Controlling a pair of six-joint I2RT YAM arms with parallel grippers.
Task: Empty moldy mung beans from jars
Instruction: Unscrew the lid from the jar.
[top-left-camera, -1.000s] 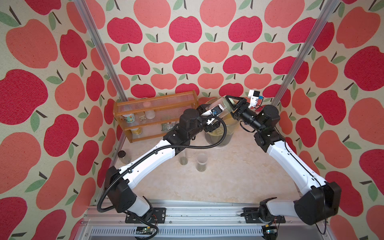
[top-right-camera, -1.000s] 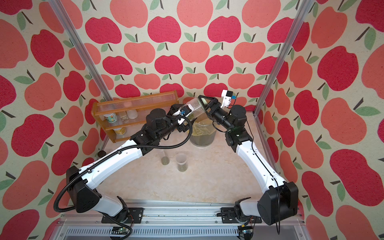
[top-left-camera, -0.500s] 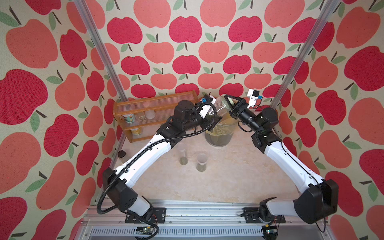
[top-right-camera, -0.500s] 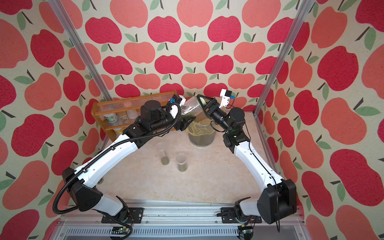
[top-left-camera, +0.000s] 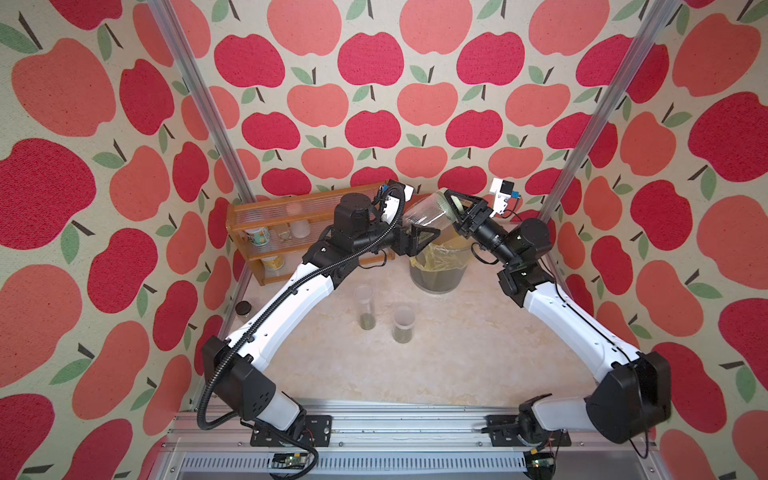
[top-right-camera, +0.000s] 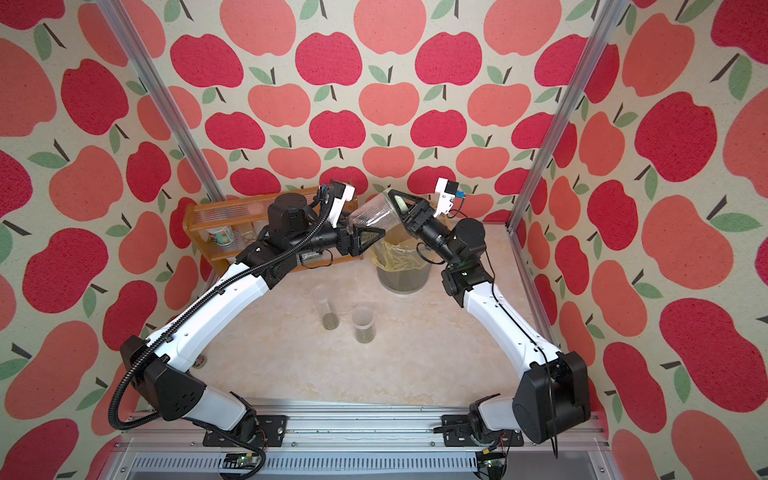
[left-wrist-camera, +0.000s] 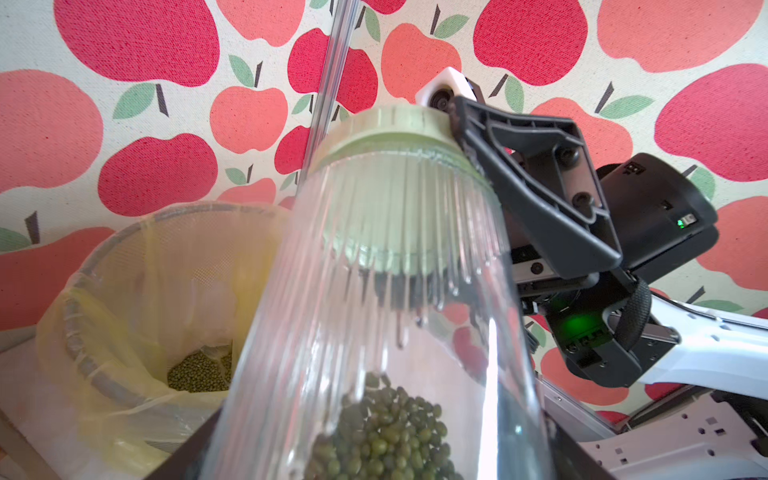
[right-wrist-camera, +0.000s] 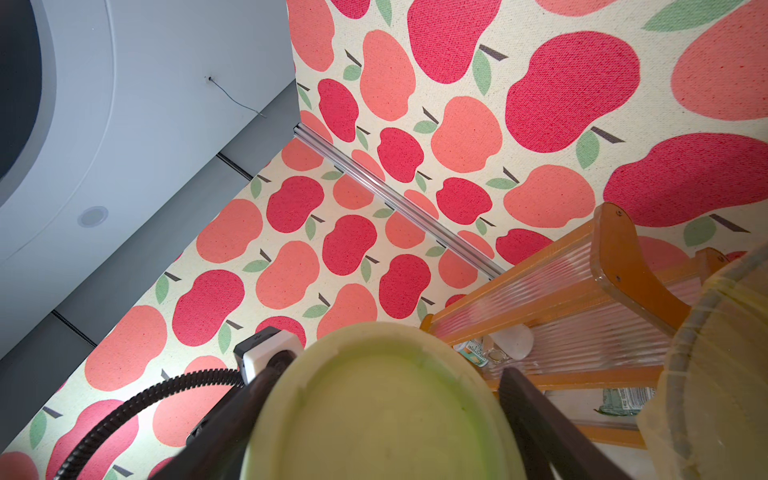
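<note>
A wide ribbed clear jar (top-left-camera: 426, 212) (top-right-camera: 373, 214) (left-wrist-camera: 374, 291) hangs tilted over the bin, held between both arms. My left gripper (top-left-camera: 419, 237) (top-right-camera: 365, 237) is shut on the jar's base end, where the mung beans (left-wrist-camera: 386, 432) lie. My right gripper (top-left-camera: 455, 203) (top-right-camera: 401, 205) (right-wrist-camera: 386, 415) is shut on its pale green lid (left-wrist-camera: 395, 129) (right-wrist-camera: 386, 419), which sits on the jar. A tall narrow jar (top-left-camera: 363, 305) (top-right-camera: 326, 307) and a shorter jar (top-left-camera: 403, 324) (top-right-camera: 363, 325) stand on the table, each with beans at the bottom.
A bin with a yellow liner (top-left-camera: 440, 270) (top-right-camera: 403, 270) (left-wrist-camera: 124, 291) stands below the held jar, with beans in it. An orange rack (top-left-camera: 286, 232) (right-wrist-camera: 582, 291) with cans is at the back left. A small dark-lidded jar (top-left-camera: 243, 308) sits by the left wall.
The left arm has swung left and toward the back, and the jar held between both grippers has shifted slightly left with it. Both grips are unchanged.
</note>
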